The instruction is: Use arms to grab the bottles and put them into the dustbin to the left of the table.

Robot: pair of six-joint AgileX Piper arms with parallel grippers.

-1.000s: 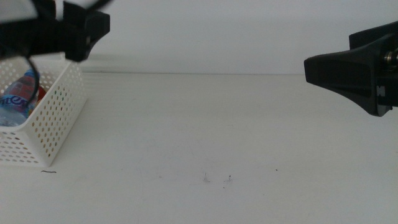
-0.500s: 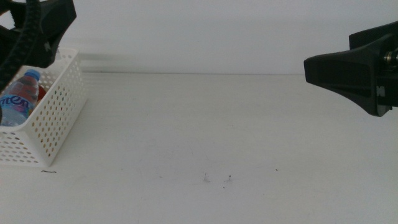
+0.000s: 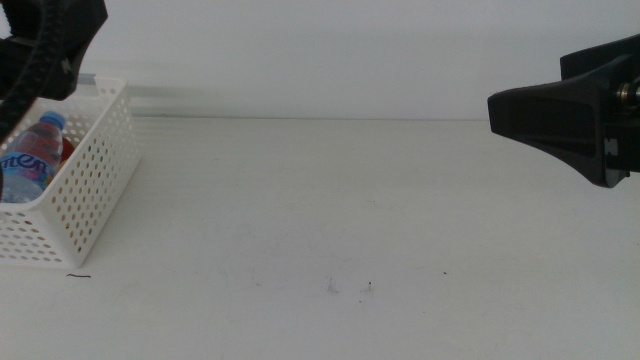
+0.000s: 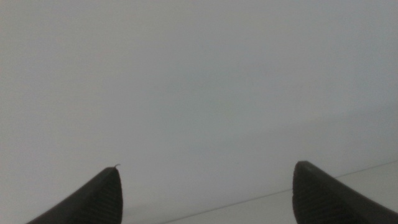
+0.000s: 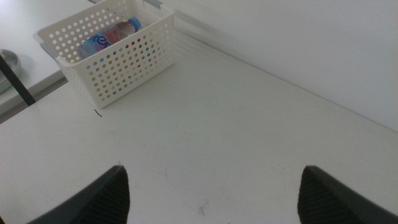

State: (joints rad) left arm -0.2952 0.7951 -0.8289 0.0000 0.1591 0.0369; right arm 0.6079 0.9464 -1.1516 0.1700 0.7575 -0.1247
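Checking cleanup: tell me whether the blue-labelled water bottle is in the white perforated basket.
In: blue-labelled water bottle lies inside white perforated basket.

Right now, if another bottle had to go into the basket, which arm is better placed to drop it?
Left. The left gripper is raised above the basket, jaws open and empty. The right gripper, also open, waits across the table. The water bottle already lies inside; no bottle shows on the table.
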